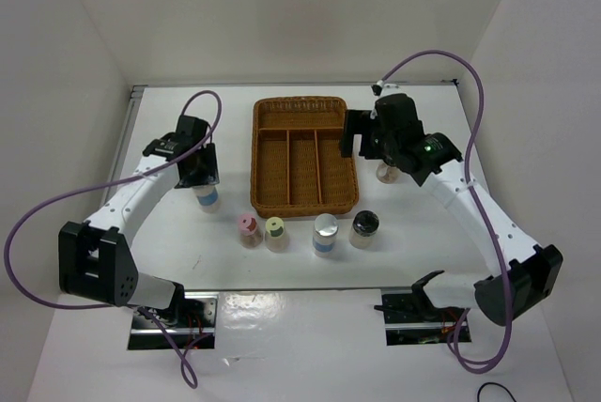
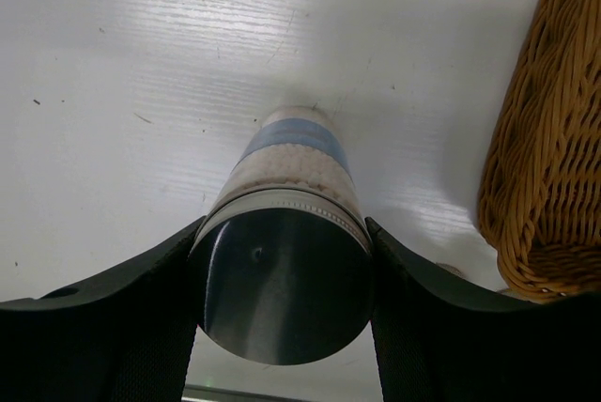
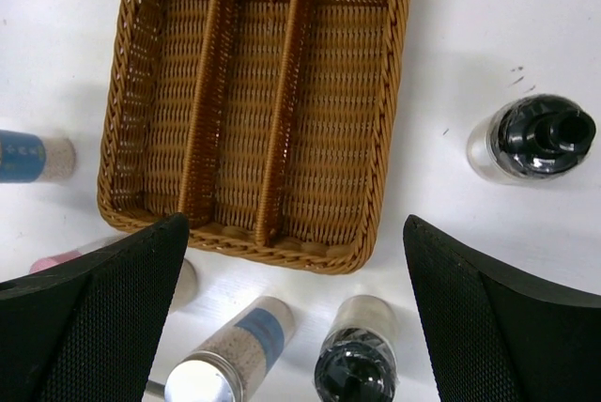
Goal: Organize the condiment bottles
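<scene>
A white condiment bottle with a silver cap and blue band point(image 2: 282, 280) stands left of the wicker tray point(image 1: 258, 153). My left gripper point(image 2: 285, 233) is shut on its cap, with both fingers pressed against the sides. My right gripper point(image 3: 293, 224) hangs wide open over the tray's near right corner and holds nothing. A row stands in front of the tray: a pink-capped bottle point(image 1: 248, 229), a yellow-green-capped one point(image 1: 275, 232), a second white blue-banded one point(image 1: 325, 233) and a black-topped one point(image 1: 364, 227). Another black-topped bottle point(image 3: 535, 139) stands right of the tray, partly under my right arm.
The brown wicker tray point(image 3: 394, 92) has three long compartments and a cross compartment at the far end; nothing lies in them. White walls close in the table on the left, back and right. Cables loop off both arms.
</scene>
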You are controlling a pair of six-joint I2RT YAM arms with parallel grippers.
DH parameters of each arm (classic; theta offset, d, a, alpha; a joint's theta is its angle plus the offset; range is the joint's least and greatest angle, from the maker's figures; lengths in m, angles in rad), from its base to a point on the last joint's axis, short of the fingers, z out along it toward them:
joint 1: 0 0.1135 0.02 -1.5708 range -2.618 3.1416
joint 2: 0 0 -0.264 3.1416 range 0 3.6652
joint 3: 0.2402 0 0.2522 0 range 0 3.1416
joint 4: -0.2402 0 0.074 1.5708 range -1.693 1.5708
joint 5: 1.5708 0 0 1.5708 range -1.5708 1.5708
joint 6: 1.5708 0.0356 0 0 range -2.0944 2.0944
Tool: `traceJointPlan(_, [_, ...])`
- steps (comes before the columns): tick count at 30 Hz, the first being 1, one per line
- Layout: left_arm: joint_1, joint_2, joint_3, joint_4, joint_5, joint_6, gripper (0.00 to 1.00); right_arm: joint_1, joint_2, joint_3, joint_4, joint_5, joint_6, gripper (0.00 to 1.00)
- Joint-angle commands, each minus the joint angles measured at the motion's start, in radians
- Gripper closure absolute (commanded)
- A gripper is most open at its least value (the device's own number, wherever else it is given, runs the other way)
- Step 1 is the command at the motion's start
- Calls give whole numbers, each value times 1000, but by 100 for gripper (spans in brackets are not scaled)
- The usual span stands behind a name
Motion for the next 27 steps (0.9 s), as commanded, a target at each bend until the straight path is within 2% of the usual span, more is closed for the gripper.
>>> traceJointPlan(1, [15,-36,131,-6,-20,10,52,12,-61,-33,22,-10,1,1])
traceJointPlan(10, [15,21,392,-68,3,57,52,12,-72,-79,40,-19,21,1])
traceJointPlan(14, [-17,91,475,-59,43,67,52,12,-62,-124,80,-19,30,1])
traceJointPlan(27, [-173,317,704,-30,22,85,52,21,-47,-211,143,25,50,1])
